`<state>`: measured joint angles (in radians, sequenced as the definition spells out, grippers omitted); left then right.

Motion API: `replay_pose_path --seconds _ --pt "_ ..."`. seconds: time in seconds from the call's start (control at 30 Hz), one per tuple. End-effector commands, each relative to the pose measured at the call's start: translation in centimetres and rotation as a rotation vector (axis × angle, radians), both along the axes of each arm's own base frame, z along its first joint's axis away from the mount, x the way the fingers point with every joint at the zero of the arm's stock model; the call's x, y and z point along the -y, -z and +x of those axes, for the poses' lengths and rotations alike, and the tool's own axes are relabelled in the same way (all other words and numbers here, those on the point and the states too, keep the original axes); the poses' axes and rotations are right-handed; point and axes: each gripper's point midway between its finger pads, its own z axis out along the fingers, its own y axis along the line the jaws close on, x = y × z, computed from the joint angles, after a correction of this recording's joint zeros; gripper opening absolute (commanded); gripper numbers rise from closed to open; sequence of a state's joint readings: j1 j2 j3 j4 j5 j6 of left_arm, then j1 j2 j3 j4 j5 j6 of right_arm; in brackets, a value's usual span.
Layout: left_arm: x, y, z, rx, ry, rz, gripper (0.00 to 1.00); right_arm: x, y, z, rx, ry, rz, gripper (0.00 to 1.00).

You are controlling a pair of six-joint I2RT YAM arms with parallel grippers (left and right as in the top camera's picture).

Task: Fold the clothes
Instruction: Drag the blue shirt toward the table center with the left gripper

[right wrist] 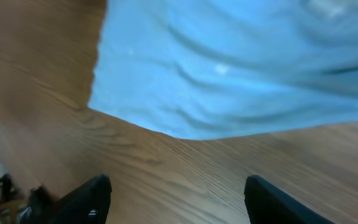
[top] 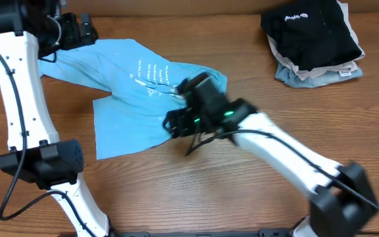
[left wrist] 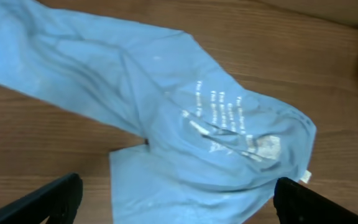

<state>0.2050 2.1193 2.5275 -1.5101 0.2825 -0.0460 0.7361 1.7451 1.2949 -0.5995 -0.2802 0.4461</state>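
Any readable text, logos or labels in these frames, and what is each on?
On the T-shirt: several lines of white print, too blurred to read.
At its edge: a small white tag, nothing legible.
On the black garment: a small white logo, too small to read.
Nothing can be quoted.

A: Bare wood on the table (top: 196, 197) along the near edge, between the arm bases; passage open there.
B: Far right corner taken by the stack of folded garments (top: 314, 46). Open wood between it and the T-shirt (top: 127, 112).
A: Right arm (top: 281, 141) lies diagonally across centre-right; left arm (top: 20, 85) walls the left edge.
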Motion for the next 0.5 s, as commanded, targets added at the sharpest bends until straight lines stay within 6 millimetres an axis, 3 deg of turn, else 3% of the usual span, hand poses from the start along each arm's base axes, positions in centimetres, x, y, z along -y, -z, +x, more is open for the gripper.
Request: replay_pose_path --seconds 0.0,0.23,0.47 --pt "-1.0 -0.5 -0.2 0.008 -0.021 0.011 1.0 -1.4 3.1 0.0 -0.028 0.113 -0.073 0.72" --pt "-1.7 0.0 -0.7 -0.026 -0.045 0.068 1.0 -4.5 8.0 -1.7 -0.112 0.16 -0.086 0.72" --pt "-1.7 0.2 -1.1 -0.045 -0.045 0.069 1.0 -6.4 10.1 -1.2 -0.123 0.212 -0.047 0.72"
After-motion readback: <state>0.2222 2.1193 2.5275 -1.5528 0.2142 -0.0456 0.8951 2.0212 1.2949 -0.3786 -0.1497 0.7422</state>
